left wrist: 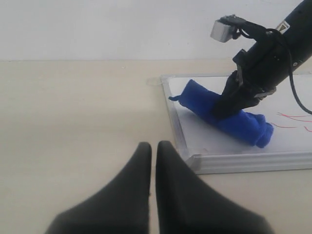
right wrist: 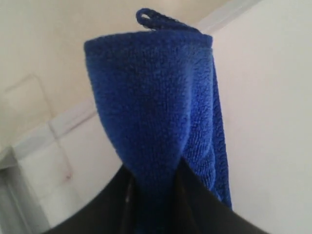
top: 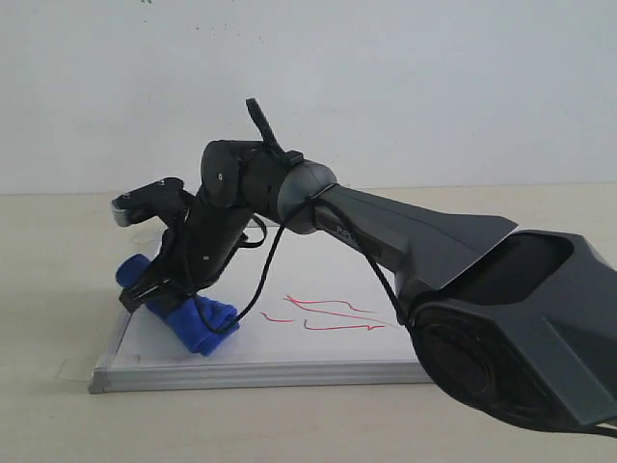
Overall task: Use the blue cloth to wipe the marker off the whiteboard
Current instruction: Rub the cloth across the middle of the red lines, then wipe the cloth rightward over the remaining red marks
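The whiteboard (top: pixel 289 352) lies flat on the table, with the marker (top: pixel 333 313) as thin red wavy lines right of its middle. The blue cloth (top: pixel 188 313) rests as a roll on the board's left part. My right gripper (top: pixel 166 289) reaches across from the right and is shut on the blue cloth (right wrist: pixel 151 112), pinching its middle. In the left wrist view the cloth (left wrist: pixel 222 114) shows on the board (left wrist: pixel 214 139) with the right gripper (left wrist: pixel 234 100) on it. My left gripper (left wrist: pixel 153 146) hovers over bare table beside the board, shut, holding nothing.
The board's metal frame (left wrist: pixel 171 114) stands slightly proud of the beige table (left wrist: pixel 73 126). A white wall (top: pixel 386 77) rises behind the table. The right arm's large dark body (top: pixel 501 309) covers the lower right of the exterior view.
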You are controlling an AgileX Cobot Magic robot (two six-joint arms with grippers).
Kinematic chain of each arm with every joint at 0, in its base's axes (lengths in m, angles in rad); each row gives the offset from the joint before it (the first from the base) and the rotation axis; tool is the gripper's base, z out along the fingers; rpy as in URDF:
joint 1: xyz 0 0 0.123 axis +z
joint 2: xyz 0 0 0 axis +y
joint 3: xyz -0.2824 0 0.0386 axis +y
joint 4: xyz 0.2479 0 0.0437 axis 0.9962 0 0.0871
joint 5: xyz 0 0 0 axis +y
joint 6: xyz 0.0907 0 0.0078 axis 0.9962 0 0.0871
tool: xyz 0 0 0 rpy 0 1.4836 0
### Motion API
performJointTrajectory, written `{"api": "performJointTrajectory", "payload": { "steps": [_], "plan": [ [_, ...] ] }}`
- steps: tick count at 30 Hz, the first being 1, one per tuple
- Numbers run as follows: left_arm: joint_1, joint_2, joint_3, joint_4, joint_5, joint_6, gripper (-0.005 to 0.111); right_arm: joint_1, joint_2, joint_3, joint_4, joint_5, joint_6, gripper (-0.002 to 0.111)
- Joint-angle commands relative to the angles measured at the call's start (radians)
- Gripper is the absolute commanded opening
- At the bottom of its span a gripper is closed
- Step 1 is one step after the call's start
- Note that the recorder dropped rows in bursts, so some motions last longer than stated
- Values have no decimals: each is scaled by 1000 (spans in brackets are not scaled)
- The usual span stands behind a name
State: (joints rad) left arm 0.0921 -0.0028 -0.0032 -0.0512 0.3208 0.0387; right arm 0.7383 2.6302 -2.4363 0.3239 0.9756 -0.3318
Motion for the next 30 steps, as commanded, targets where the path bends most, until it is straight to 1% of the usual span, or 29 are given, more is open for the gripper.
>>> {"api": "performJointTrajectory", "payload": {
  "steps": [1,4,6,12,17,27,30],
  "plan": [
    [-8,3,3,-12,-6,5,4,-10,-4,6,-312,93,181,0],
    [-8,3,3,-12,-6,5,4,-10,-6,6,-468,194,275,0],
    [-8,3,3,-12,-6,5,4,-10,-7,6,-523,245,293,0],
    [-8,3,3,-12,-6,5,4,-17,-10,7,-670,245,325,0],
    [-8,3,3,-12,-6,5,4,-48,-41,27,-668,245,344,0],
    [-8,3,3,-12,-6,5,4,-159,-142,253,-661,245,368,0],
    [-8,3,3,-12,-6,5,4,-171,-154,290,-627,245,375,0]
  ]
}}
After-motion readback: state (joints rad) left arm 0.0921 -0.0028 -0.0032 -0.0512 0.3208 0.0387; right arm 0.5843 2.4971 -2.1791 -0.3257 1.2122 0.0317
